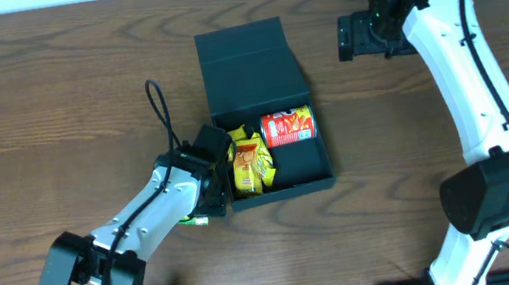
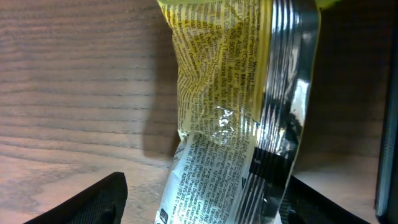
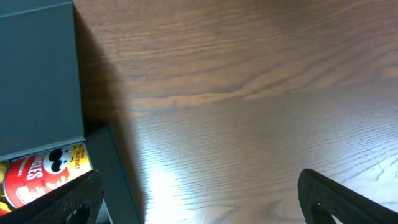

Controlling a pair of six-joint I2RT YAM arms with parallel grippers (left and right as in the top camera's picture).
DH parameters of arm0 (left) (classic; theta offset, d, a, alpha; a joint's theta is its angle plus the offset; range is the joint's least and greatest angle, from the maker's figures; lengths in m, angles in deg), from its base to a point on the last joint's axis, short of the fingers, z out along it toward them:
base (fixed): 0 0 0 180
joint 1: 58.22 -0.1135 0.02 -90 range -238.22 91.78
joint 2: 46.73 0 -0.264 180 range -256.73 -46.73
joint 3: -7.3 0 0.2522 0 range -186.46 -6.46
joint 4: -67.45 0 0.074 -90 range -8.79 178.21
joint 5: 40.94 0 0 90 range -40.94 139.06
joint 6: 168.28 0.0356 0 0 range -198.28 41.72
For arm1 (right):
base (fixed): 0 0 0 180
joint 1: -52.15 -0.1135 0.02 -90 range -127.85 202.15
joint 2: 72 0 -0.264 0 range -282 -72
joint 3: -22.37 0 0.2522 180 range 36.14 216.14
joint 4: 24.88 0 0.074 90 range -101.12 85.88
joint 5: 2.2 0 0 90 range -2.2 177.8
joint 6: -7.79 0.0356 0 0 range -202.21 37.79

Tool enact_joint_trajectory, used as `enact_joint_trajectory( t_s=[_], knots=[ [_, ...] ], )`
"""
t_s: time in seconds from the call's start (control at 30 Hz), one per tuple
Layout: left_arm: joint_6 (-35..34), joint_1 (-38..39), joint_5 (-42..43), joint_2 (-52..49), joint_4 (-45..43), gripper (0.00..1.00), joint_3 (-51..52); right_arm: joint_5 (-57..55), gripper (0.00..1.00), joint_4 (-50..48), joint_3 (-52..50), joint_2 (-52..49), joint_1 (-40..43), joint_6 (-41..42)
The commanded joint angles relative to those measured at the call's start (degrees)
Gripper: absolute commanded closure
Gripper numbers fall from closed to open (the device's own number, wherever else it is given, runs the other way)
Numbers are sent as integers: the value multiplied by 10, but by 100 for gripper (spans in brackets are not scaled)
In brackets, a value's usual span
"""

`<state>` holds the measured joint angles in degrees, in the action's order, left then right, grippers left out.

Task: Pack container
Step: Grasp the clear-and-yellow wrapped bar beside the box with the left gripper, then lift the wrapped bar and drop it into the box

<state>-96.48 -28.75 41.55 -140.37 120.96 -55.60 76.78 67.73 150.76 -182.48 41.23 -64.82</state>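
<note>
Left gripper spread around yellow packet; right gripper spread, empty.
Fingertips cropped by frame; chip can in container partly cut off.

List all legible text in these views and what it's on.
"...GLES": partial brand lettering on the red chip can, right wrist view; the start is cut off.
Dense black fine print on the yellow snack packet: too blurred to read.
Overhead view: print on the can and the packets is too small to read.
The container: no markings visible.
</note>
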Motion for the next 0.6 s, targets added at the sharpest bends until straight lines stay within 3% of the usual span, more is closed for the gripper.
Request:
enact_joint_trajectory(
  t_s=[0.0, 0.1, 0.23, 0.27, 0.33, 0.37, 0.5, 0.57],
  knots=[
    [-12, 1, -4, -3, -13, 23, 3, 1, 1, 1, 6, 3, -4, 8],
    [-16, 1, -4, -3, -31, 22, 3, 1, 1, 0, 6, 3, -4, 8],
    [-16, 1, -4, -3, -48, 31, 3, 1, 1, 0, 6, 3, -4, 8],
    [-16, 1, -4, -3, -51, 37, 3, 1, 1, 1, 6, 3, -4, 8],
    [-16, 1, -4, -3, -56, 57, 3, 1, 1, 1, 6, 3, -4, 8],
    [-16, 1, -4, -3, -57, 60, 3, 1, 1, 1, 6, 3, -4, 8],
    [-16, 1, -4, -3, -59, 60, 3, 1, 1, 1, 6, 3, -4, 8],
    [-16, 1, -5, -3, -59, 65, 4, 1, 1, 1, 6, 3, -4, 8]
  ],
)
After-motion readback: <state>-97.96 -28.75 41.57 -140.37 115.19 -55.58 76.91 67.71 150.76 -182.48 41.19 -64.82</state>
